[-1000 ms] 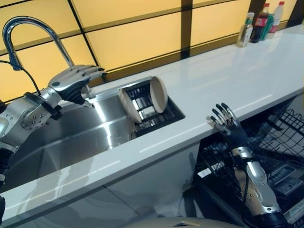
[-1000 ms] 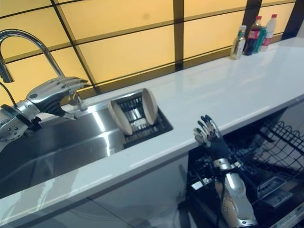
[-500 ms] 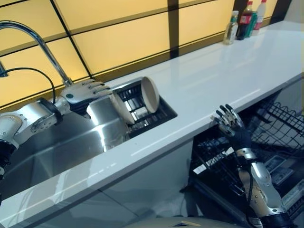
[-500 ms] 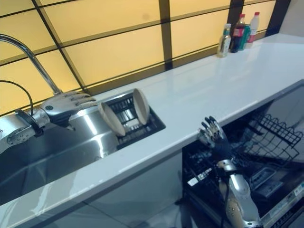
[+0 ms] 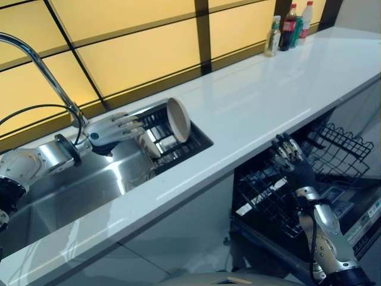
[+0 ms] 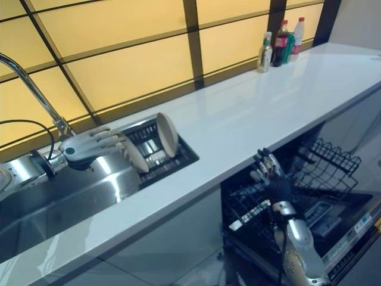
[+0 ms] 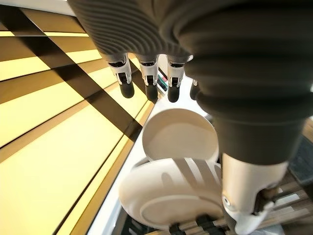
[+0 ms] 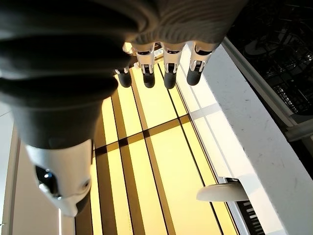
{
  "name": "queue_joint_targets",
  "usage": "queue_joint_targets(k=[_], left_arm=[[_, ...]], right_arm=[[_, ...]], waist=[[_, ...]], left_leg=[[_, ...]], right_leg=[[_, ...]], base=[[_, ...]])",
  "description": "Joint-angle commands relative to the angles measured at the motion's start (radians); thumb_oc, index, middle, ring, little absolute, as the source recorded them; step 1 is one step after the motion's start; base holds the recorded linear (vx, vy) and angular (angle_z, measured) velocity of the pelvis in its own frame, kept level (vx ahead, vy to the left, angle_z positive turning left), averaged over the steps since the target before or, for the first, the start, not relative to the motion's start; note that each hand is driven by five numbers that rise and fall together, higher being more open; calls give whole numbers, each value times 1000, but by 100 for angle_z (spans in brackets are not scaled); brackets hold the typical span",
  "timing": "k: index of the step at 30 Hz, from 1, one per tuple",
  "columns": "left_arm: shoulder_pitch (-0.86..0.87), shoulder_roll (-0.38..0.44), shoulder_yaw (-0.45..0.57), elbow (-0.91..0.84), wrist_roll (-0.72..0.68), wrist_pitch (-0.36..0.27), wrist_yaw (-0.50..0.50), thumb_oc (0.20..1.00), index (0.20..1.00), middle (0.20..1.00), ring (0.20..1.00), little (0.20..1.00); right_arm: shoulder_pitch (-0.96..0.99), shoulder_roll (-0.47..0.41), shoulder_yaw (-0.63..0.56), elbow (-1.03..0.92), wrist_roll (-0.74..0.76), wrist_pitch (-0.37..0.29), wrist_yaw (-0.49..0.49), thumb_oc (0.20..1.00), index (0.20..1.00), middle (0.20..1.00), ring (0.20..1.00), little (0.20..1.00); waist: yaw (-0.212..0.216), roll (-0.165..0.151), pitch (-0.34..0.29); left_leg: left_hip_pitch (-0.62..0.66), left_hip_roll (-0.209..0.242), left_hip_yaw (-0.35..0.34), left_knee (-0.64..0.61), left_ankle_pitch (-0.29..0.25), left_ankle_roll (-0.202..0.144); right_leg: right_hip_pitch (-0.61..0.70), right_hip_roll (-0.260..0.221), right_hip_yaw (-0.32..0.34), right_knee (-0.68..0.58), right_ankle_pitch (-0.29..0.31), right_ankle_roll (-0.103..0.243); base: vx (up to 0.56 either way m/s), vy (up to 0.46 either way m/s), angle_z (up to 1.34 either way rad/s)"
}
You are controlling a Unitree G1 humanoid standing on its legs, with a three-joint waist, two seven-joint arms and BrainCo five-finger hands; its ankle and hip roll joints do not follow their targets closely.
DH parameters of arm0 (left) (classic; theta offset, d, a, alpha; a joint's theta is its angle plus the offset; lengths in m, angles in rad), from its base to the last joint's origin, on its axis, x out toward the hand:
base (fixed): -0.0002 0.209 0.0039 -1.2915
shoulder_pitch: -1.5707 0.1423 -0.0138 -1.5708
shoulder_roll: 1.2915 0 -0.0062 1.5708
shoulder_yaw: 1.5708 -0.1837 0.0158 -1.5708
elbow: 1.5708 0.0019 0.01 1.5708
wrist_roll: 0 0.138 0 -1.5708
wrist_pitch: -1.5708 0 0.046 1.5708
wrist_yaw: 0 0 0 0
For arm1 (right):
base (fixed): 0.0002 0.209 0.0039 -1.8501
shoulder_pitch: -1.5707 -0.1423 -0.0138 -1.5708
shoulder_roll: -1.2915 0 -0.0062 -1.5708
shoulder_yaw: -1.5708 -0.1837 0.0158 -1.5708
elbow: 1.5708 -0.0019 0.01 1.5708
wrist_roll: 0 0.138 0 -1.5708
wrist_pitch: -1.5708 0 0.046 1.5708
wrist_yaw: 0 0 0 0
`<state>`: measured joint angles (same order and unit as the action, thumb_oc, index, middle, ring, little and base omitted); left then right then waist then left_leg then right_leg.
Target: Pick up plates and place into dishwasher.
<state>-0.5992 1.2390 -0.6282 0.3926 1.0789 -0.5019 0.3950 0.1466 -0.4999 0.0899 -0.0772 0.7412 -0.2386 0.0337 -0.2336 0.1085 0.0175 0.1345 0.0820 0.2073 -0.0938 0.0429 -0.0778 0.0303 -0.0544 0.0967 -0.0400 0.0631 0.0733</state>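
Observation:
Two beige plates stand on edge in a black rack (image 5: 189,142) at the right end of the sink. The near plate (image 5: 146,144) leans left, and the far plate (image 5: 178,118) stands behind it. My left hand (image 5: 109,130) hovers open just left of the near plate, its straight fingers (image 7: 148,84) reaching over the rim while the thumb (image 7: 248,195) hangs beside the plate's face (image 7: 168,197). Below the counter edge, my right hand (image 5: 289,158) is open with fingers up, in front of the open dishwasher's wire rack (image 5: 333,146).
A curved chrome faucet (image 5: 43,67) rises behind the steel sink (image 5: 71,190). The long white counter (image 5: 268,89) runs to the right, with four bottles (image 5: 287,25) at its far end. The dishwasher's lower rack (image 5: 268,196) is pulled out under the counter.
The camera has shifted. My left hand came down from beside the faucet and moved right to the near plate. The right hand holds its place by the dishwasher.

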Motion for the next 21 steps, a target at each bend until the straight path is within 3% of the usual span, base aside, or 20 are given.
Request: queue_joint_targets(k=[1, 10, 21], left_arm=[[-50, 46, 26, 54, -28, 77, -13, 1000, 1000, 1000, 1000, 1000], [-57, 55, -3, 79, -10, 85, -36, 1000, 1000, 1000, 1000, 1000], [-49, -2, -23, 127, 51, 107, 48, 1000, 1000, 1000, 1000, 1000]], right_arm=[[-22, -41, 25, -100, 24, -58, -6, 1000, 1000, 1000, 1000, 1000], [-22, -55, 32, -99, 35, -62, -19, 1000, 1000, 1000, 1000, 1000], [-21, -69, 34, -94, 38, -58, -26, 1000, 1000, 1000, 1000, 1000]], waist=[[-24, -26, -7], [-24, -23, -8], [-30, -27, -9]], left_leg=[[-37, -25, -4, 57, -99, 57], [-35, -17, 0, 55, -93, 51], [-38, -14, 5, 65, -93, 48]], right_leg=[[-41, -55, -15, 106, -71, 110], [-33, -49, -26, 95, -74, 106], [-32, -50, -31, 93, -75, 103]], base=[[25, -38, -4], [16, -25, -5], [19, -6, 0]])
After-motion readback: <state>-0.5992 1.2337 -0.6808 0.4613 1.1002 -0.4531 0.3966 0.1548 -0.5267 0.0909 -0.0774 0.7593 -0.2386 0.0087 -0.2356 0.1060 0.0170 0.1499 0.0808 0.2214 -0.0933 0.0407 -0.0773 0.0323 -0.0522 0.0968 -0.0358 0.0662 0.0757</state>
